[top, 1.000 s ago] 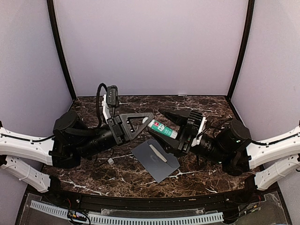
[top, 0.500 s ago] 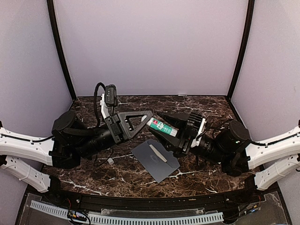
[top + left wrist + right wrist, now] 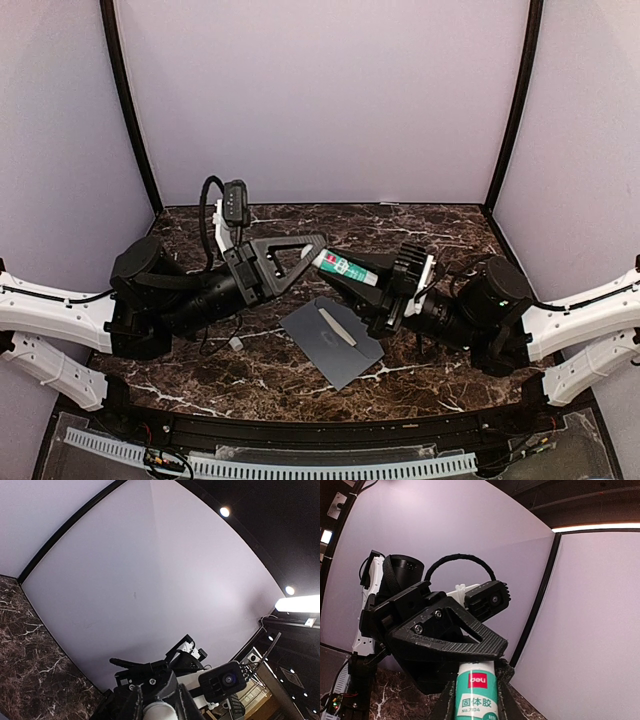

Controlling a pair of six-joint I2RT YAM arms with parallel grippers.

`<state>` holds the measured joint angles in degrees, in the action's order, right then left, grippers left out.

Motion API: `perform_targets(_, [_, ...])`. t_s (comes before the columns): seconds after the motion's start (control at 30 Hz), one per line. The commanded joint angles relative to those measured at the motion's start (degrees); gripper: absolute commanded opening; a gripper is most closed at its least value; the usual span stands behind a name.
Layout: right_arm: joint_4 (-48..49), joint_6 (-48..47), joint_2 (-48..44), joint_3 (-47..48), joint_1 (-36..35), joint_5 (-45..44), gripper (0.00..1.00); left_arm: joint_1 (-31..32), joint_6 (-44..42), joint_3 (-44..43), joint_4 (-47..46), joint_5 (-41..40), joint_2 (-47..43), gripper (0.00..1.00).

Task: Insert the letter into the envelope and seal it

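1. At the middle of the top view, the glue stick [image 3: 345,267] is held above the table [image 3: 450,225]. Its 10 o'clock end is pinched by the left gripper [image 3: 318,252], and its 4 o'clock end is clamped by the right gripper [image 3: 362,283]. The envelope [image 3: 345,352] is laid flat at 6 o'clock of the stick, apart from both grippers. A pale strip [image 3: 336,327] is seen on it; whether it is the letter cannot be told.
2. In the left wrist view, a white rounded end is gripped between closely set fingers [image 3: 134,705] at 6 o'clock.
3. In the right wrist view, the labelled tube is enclosed tightly at 6 o'clock, with the left gripper closed over its top.
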<state>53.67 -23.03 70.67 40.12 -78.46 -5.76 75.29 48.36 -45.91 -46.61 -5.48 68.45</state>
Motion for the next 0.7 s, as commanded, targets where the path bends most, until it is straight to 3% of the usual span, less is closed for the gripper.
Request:
perform_targets(0.0, [1.74, 0.13, 0.41, 1.76, 0.19, -0.36, 0.12, 0.3, -0.81, 0.41, -1.89, -0.03, -1.56, 0.0])
perform_targets(0.13, [1.83, 0.67, 0.2, 1.76, 0.1, -0.64, 0.0, 0.3, -1.07, 1.02, -2.39, -0.55, -1.67, 0.0])
perform_targets(0.2, [1.64, 0.7, -0.06, 1.49, 0.11, -0.65, 0.0, 0.3, -1.38, 1.68, -2.43, -1.44, -2.09, 0.04])
perform_targets(0.33, [0.41, 1.36, -1.6, 0.12, 0.09, -4.25, 0.0, 0.3, -2.92, 4.06, -0.69, -4.88, -4.07, 0.44])
perform_targets(0.4, [-2.01, 2.48, -2.87, -0.45, 0.19, -7.6, 0.0, 0.3, -3.97, 5.43, 1.95, -7.38, -5.54, 0.56])
perform_targets(0.53, [-13.66, 7.35, -4.3, 1.27, 0.4, -16.11, 0.0, 0.29, -4.26, 8.56, 12.75, -16.1, -9.16, 0.64])
perform_targets(0.67, [-26.73, 13.92, -3.51, 3.71, 1.45, -25.09, 0.0, 0.28, -3.33, 11.13, 21.47, -22.96, -11.42, 0.65])
